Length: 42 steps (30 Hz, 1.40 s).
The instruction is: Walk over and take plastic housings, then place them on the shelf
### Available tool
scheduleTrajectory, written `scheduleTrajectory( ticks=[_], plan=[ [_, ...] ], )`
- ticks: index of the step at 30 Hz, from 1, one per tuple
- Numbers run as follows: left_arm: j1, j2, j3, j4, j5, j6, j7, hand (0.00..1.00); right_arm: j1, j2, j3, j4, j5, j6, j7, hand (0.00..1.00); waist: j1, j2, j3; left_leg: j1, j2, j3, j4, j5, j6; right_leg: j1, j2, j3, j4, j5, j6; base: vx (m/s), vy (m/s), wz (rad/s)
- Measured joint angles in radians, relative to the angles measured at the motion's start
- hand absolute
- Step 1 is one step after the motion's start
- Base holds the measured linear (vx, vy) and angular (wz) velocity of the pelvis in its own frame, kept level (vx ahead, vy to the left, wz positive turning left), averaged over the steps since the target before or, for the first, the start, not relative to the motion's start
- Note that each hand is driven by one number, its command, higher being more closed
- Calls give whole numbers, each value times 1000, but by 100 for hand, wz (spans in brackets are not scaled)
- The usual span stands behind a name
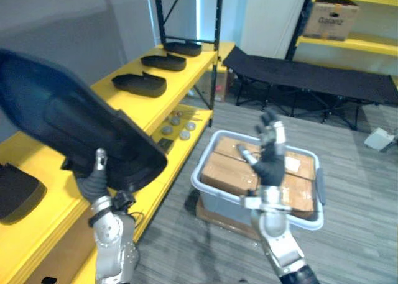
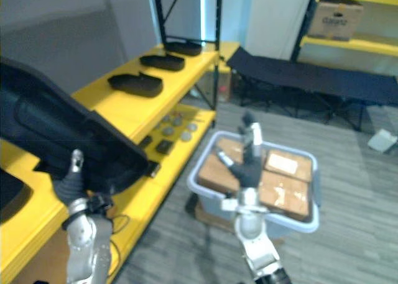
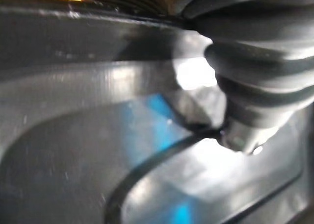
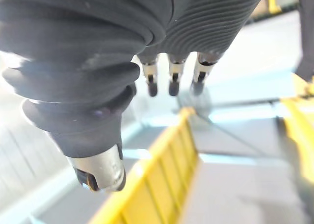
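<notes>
- Five dark plastic housings (image 1: 81, 132): one held up, three in a row on the yellow shelf (image 1: 134, 110), one at its near end.
- Two robot hands: the left robot hand (image 1: 98, 178) and the right robot hand (image 1: 270, 163).
- One grey bin (image 1: 208, 187).
- Cardboard boxes (image 1: 231, 167): at least two in the bin, one on a far rack.
- Four small round discs (image 1: 176, 119).
- One black folding cot (image 1: 311, 76).

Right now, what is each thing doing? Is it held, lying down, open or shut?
plastic housing: lifted over the shelf, held by the left hand.
left hand: pinching that housing, thumb on it.
right hand: open, raised, empty.
three housings: lying flat on the yellow shelf.
grey bin: no lid, closed cardboard boxes inside.
folding cot: unfolded, standing on the floor.
</notes>
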Motion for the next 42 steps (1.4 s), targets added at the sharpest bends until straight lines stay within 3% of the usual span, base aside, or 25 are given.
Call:
scheduleTrajectory(
  ticks=[5, 8, 10, 12, 15, 19, 22, 26, 27, 31, 35, 38, 40, 42],
  plan=[
    [38, -4, 91, -25, 126, 2, 76, 100, 116, 11, -164, -1, 101, 12, 62, 0, -11, 7, 4, 6, 9, 28, -5, -5, -4, -11, 9, 23, 0, 2, -3, 17, 25, -13],
    [68, -30, 141, -25, 135, 1, 101, 100, 197, 12, -241, 36, 157, 58, 127, 0, -18, 16, 8, 19, 13, 35, -18, -5, -5, -12, 12, 35, 0, 5, 1, 32, 31, -14],
    [86, -62, 154, -25, 132, -2, 107, 100, 239, 13, -283, 147, 177, 122, 179, 0, -22, 16, 10, 20, 14, 42, -20, -6, -6, -16, 16, 43, 0, 5, 2, 19, 30, -8],
    [110, -77, 155, -25, 130, -15, 108, 100, 257, 25, -300, 251, 170, 161, 181, 0, -22, 18, 12, 22, 15, 49, -20, -9, -5, -15, 16, 46, 0, 5, 2, -3, 37, -6],
    [136, -87, 161, -31, 104, -57, 122, 100, 276, 41, -325, 356, 176, 164, 203, 0, -23, 25, 17, 18, 13, 49, -20, -10, -4, -14, 15, 46, 0, 3, 2, -20, 42, 0],
    [139, -85, 173, -81, 119, -90, 169, 100, 253, 47, -320, 362, 224, 146, 275, 0, -21, 26, 22, 15, 10, 15, -22, -10, -3, 7, 5, 11, 0, -8, 1, -26, 47, 25],
    [139, -84, 235, -127, 160, -96, 211, 100, 173, 46, -253, 403, 234, 146, 333, 0, 1, 22, 21, -2, 6, -42, -17, -7, -1, 31, 2, -45, 0, -22, 6, -20, 21, 56],
    [144, -86, 352, -147, 192, -93, 240, 100, 60, 42, -131, 448, 207, 141, 354, 0, 73, 22, 32, -23, -13, -147, -22, 18, -2, 66, -11, -151, 0, -26, 19, 23, 30, 74],
    [151, -88, 382, -147, 192, -93, 238, 100, 37, 43, -104, 453, 188, 139, 353, 0, 102, 20, 35, -25, -20, -171, -23, 20, 0, 79, -13, -173, 0, -29, 24, 40, 33, 65],
    [216, -95, 480, -148, 188, -96, 224, 100, -22, 48, -38, 454, 143, 135, 350, 0, 158, 1, 37, -37, -40, -237, -21, 23, 3, 110, -25, -233, 4, -42, 39, 61, 59, 51],
    [285, -132, 510, -147, 166, -118, 180, 100, -40, 50, -29, 457, 144, 138, 343, 0, 186, -9, 34, -30, -57, -258, -14, 20, 9, 138, -39, -262, 9, -49, 49, 57, 64, 26],
    [308, -141, 510, -147, 142, -130, 102, 100, -29, 51, -30, 457, 145, 159, 340, 0, 180, -3, 46, -28, -76, -285, -11, 12, 24, 184, -53, -320, 10, -69, 60, 11, 51, 49],
    [295, -133, 481, -161, 144, -143, 24, 100, 6, 50, -37, 429, 143, 167, 316, 0, 146, -12, 52, -59, -67, -236, 14, 10, 52, 231, -71, -411, 10, -82, 77, 18, 47, 118],
    [288, -129, 442, -187, 153, -158, -42, 100, 30, 36, -52, 417, 123, 176, 285, 0, 139, -13, 57, -71, -56, -178, 13, 34, 26, 247, -93, -470, 51, -94, 94, 47, 87, 98]
  ],
)
